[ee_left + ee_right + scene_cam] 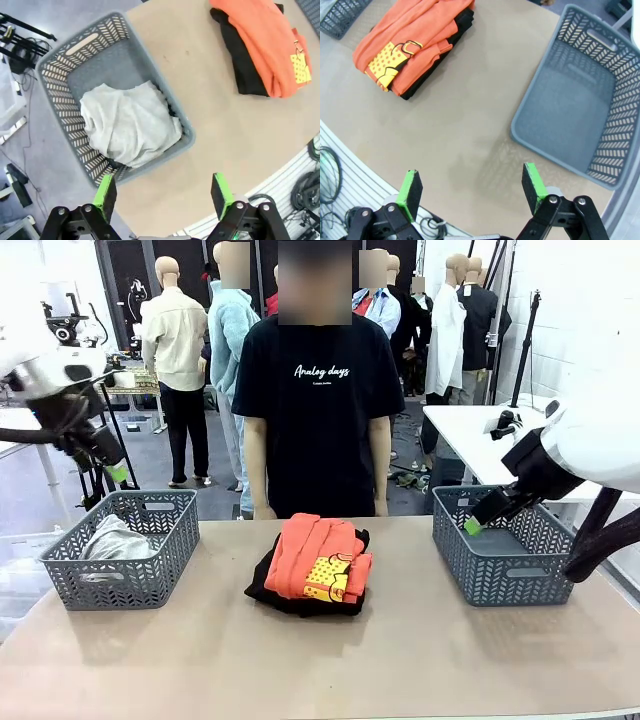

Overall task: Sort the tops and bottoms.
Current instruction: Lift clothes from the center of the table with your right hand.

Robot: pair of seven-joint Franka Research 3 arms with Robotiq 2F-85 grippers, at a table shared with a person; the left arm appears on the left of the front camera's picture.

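A bright orange top (pixel 318 558) with a yellow print patch lies folded on a black bottom (pixel 268 585) at the table's middle. The wrist views show the same pile, orange top (pixel 265 45) (pixel 410 35) over black bottom (pixel 241 62) (pixel 440 60). A pale grey-white top (pixel 115 538) (pixel 130 125) lies crumpled in the left grey basket (pixel 150 575) (pixel 80 45). My left gripper (pixel 118 472) (pixel 163 195) hovers open above that basket, holding nothing. My right gripper (pixel 473 525) (pixel 470 190) hangs open and empty over the near left edge of the right grey basket (pixel 500 585) (pixel 580 100), which holds nothing.
A person in a black T-shirt (pixel 318 410) stands at the table's far edge behind the pile, arms down. Bare tabletop (pixel 320 660) stretches in front of the pile and between the baskets. A white side table (pixel 470 435) stands at the back right.
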